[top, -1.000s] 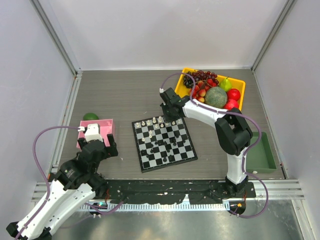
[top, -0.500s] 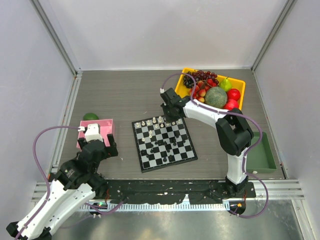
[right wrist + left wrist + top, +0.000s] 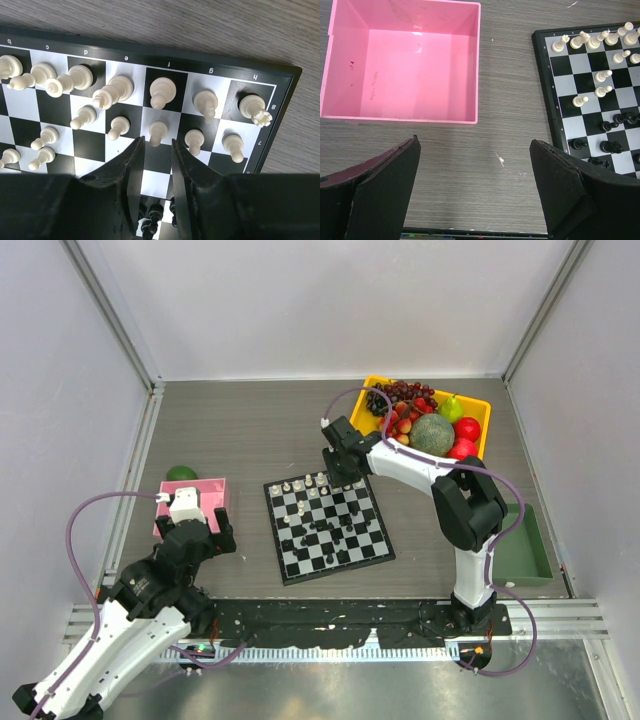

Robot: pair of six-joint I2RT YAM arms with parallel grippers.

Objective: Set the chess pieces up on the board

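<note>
The board [image 3: 372, 543] lies in the middle of the table. White chess pieces [image 3: 310, 483] stand along its far rows, and black ones [image 3: 322, 530] cluster in its middle and near part. My right gripper [image 3: 336, 472] hovers over the far edge. In the right wrist view its fingers [image 3: 157, 142] are slightly apart with nothing between them. A white pawn [image 3: 158, 131] stands on its square just beyond the tips. Black pieces [image 3: 154, 221] show below the fingers. My left gripper [image 3: 475, 146] is wide open over bare table beside the board's left edge [image 3: 543, 80].
A pink tray [image 3: 400, 65] sits just ahead of the left gripper, with a green fruit [image 3: 181, 473] behind it. A yellow bin [image 3: 483, 403] full of fruit stands at the far right. A green bin [image 3: 527, 546] sits at the right edge.
The right gripper's fingers have parted slightly at the board's far rows, and the white pawn stands free. The left arm has not moved.
</note>
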